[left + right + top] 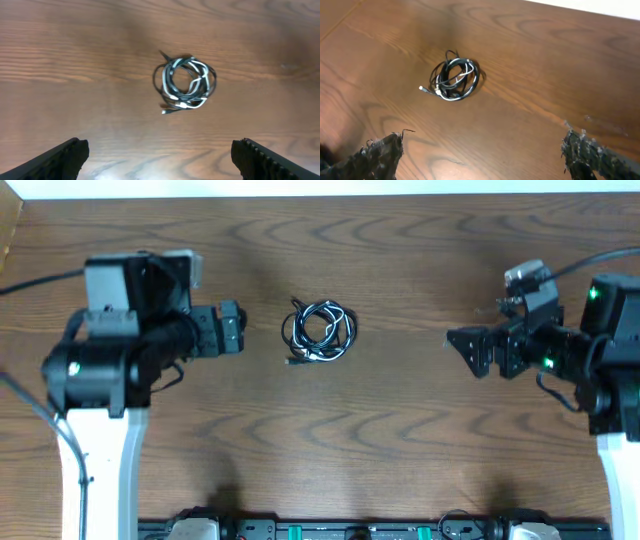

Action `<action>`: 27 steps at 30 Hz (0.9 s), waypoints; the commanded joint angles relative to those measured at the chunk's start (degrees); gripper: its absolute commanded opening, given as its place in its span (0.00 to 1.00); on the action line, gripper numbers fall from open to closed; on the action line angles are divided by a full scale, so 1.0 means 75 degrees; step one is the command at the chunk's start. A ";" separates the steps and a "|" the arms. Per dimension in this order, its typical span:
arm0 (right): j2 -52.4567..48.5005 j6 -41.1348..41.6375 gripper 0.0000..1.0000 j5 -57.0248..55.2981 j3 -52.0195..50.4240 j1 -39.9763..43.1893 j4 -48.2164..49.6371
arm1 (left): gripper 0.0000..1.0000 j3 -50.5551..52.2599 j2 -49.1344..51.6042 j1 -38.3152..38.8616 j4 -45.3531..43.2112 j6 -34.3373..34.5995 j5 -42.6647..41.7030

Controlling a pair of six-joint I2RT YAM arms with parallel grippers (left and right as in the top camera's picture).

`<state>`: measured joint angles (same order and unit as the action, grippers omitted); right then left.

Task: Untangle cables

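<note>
The cables [319,330] lie in one small coil on the wooden table, a thin black cable and a thin white cable wound together, with a small plug end sticking out at the lower left. The coil also shows in the left wrist view [184,82] and in the right wrist view [454,80]. My left gripper [243,329] is open and empty, left of the coil and apart from it; its fingers [160,157] stand wide. My right gripper [463,345] is open and empty, well to the right of the coil; its fingers [482,157] stand wide.
The brown wooden table [400,440] spreads around the coil. Its far edge runs along the top of the overhead view. The arm bases stand at the lower left and lower right, and a black rail [340,530] runs along the front edge.
</note>
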<state>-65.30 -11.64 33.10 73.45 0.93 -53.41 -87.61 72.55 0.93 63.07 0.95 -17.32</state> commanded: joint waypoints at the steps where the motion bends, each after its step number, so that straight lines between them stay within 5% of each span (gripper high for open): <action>1: -0.0221 0.0326 0.99 0.0294 0.0198 0.0020 -0.0111 | 0.96 -0.0137 0.0425 0.0038 -0.0201 -0.0181 -0.0953; 12: -0.0306 0.0516 0.99 0.0323 0.0192 0.0020 -0.0050 | 0.95 -0.0137 0.1778 0.0644 -0.0609 -0.0822 -0.1207; 27: -0.1128 0.0519 0.98 -0.0201 0.0189 0.0020 0.0006 | 0.78 -0.0134 0.3733 0.1923 -0.2261 -0.0842 -0.1204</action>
<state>-72.20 -8.14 31.92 73.82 0.93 -53.41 -87.79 98.10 14.22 46.89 -4.62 -25.63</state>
